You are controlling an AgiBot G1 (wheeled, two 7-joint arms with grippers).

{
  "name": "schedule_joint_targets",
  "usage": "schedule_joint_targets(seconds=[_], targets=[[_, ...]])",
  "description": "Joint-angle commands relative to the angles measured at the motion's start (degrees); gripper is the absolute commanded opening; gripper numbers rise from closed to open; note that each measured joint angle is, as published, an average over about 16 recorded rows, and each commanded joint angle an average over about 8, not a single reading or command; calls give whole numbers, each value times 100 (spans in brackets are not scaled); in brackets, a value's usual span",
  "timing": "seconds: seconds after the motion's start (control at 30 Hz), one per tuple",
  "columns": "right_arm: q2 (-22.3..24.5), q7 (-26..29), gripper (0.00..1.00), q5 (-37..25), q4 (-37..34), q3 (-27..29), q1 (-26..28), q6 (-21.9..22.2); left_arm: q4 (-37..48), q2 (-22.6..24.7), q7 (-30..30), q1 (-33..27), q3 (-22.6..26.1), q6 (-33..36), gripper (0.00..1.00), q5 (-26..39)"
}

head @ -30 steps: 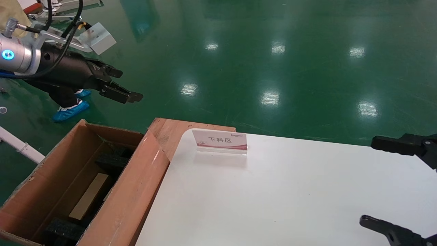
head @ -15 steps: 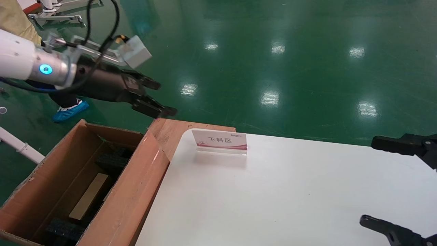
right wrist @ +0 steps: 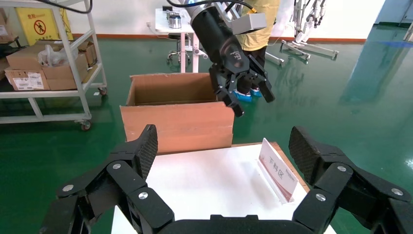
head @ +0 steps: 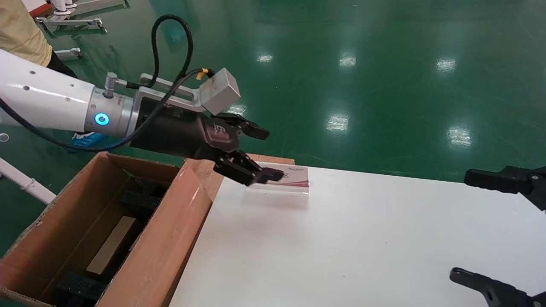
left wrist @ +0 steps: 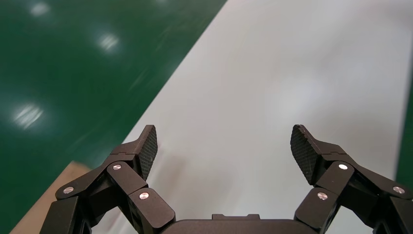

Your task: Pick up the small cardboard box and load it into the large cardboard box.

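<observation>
Left pincer (head: 263,153) centre-left of head frame, above the far left corner of the white tabletop (head: 362,238), fingers spread, nothing between them. Lower finger overlapping the acrylic sign stand (head: 290,181) in the head view; touching or not, cannot tell. Same pincer seen far off in the right wrist view (right wrist: 251,97), hanging open above the carton's near wall.

Left wrist view: both fingertips (left wrist: 148,146) wide apart over bare tabletop, green floor (left wrist: 58,63) at upper left of frame.

Right pincer (head: 482,228) at right edge of head frame, over the tabletop's right side, fingers spread wide, holding nothing. Right wrist view confirms: pads (right wrist: 146,146) well apart, sign stand between them farther off.

Large cardboard box (head: 85,230) at lower left of head frame, just beside the tabletop's left edge, flaps up, black foam pieces (head: 138,200) inside, plus a pale tan flat piece (head: 111,244) lying along the bottom. Whether that is the small cardboard box: cannot tell. Wooden board (head: 204,164) between carton and tabletop corner.
</observation>
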Motion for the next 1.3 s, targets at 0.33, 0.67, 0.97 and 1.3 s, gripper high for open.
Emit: schedule_joint_targets(seconds=[0.33, 0.67, 0.97, 1.3], targets=[[-8, 12, 100, -14, 6, 21, -6, -8, -384, 86, 493, 1478, -1880, 517, 100, -325], [-15, 23, 100, -26, 11, 40, -11, -16, -733, 164, 941, 2823, -3589, 986, 100, -620], [-22, 32, 100, -38, 15, 58, -15, -23, -1047, 234, 1344, 4030, -5125, 1409, 100, -886], [-29, 43, 100, -50, 20, 77, -20, -31, -1211, 272, 1553, 4693, -5977, 1636, 100, -1028]])
